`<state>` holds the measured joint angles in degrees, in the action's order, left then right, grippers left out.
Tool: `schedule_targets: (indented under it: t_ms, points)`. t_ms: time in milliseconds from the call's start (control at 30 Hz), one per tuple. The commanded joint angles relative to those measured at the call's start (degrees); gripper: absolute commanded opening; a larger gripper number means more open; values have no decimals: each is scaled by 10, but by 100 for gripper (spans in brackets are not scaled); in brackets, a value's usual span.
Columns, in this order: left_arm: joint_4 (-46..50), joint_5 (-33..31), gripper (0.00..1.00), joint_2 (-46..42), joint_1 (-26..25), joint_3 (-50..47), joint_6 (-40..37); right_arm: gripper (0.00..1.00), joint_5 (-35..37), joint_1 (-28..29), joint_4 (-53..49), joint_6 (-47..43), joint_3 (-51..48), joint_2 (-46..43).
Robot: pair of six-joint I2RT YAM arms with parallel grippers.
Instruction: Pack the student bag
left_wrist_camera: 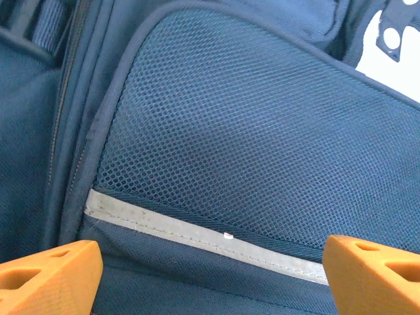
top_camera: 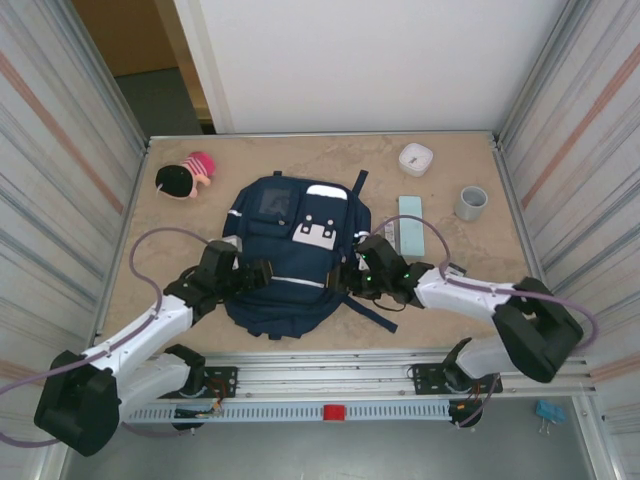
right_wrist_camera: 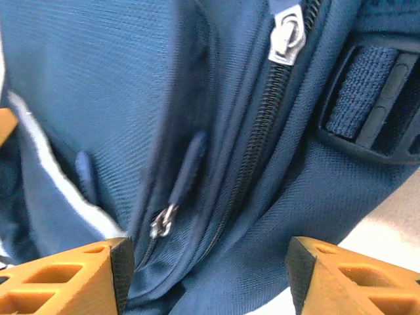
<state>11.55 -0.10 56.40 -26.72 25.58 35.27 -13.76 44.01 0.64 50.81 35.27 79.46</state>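
Now the student bag [top_camera: 285, 255] lies flat in the middle of the table [top_camera: 480, 245], front pocket up. The left gripper [top_camera: 262, 272] is at its left side over the mesh pocket [left_wrist_camera: 249, 131], fingers [left_wrist_camera: 49, 275] spread and holding nothing. The right gripper [top_camera: 345, 278] is at the bag's right side near 2 zipper pulls [right_wrist_camera: 287, 36], fingers [right_wrist_camera: 65, 279] released too. A grey cup [top_camera: 471, 203] stands far right.
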Motion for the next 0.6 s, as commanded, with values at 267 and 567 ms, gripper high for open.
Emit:
schedule_targets:
  t_ms: [267, 567]
  points:
    - [-1, -8, 86, -82, -73, -34, 74, 62, -55, -82, 113, -32, 79, 104]
    - [53, -45, 81, -177, -93, 82, -337, 63, -11, -106, -22, -143, 88, -40]
